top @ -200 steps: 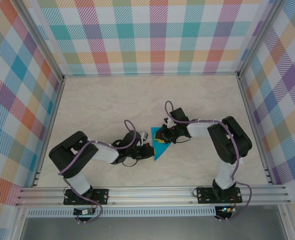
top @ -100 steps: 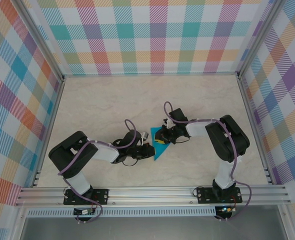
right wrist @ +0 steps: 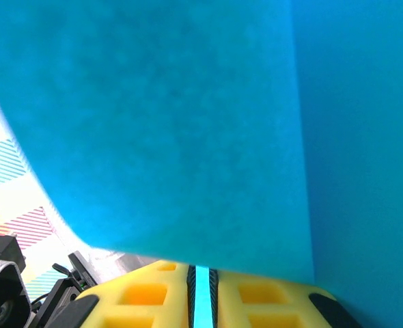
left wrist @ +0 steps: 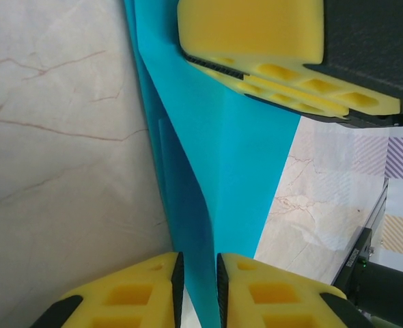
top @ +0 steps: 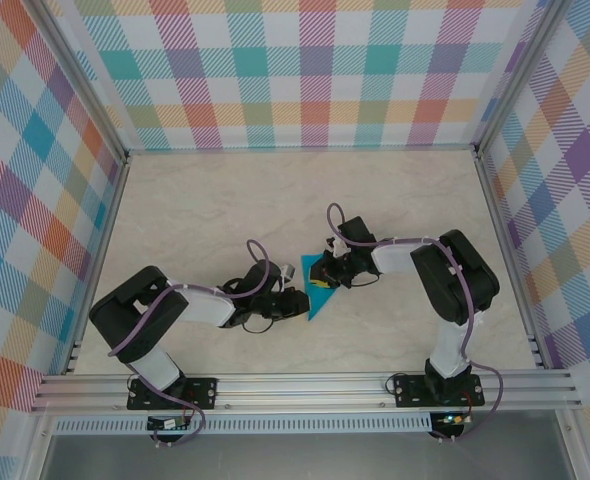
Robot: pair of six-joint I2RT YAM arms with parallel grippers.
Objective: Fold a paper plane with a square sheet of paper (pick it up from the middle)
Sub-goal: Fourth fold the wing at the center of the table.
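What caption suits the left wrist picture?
Creased teal paper on a marble table, running between the left gripper's fingers, the right gripper's finger over it.

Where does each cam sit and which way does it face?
Top external: above and behind the bases, looking down on the marble table; both arms whole, left gripper and right gripper both at the folded teal paper.
Left wrist: looks along its yellow fingers at the paper's crease; the right gripper's finger at top.
Right wrist: close against the paper, which runs between its yellow fingers.
Shared: all three see the paper.
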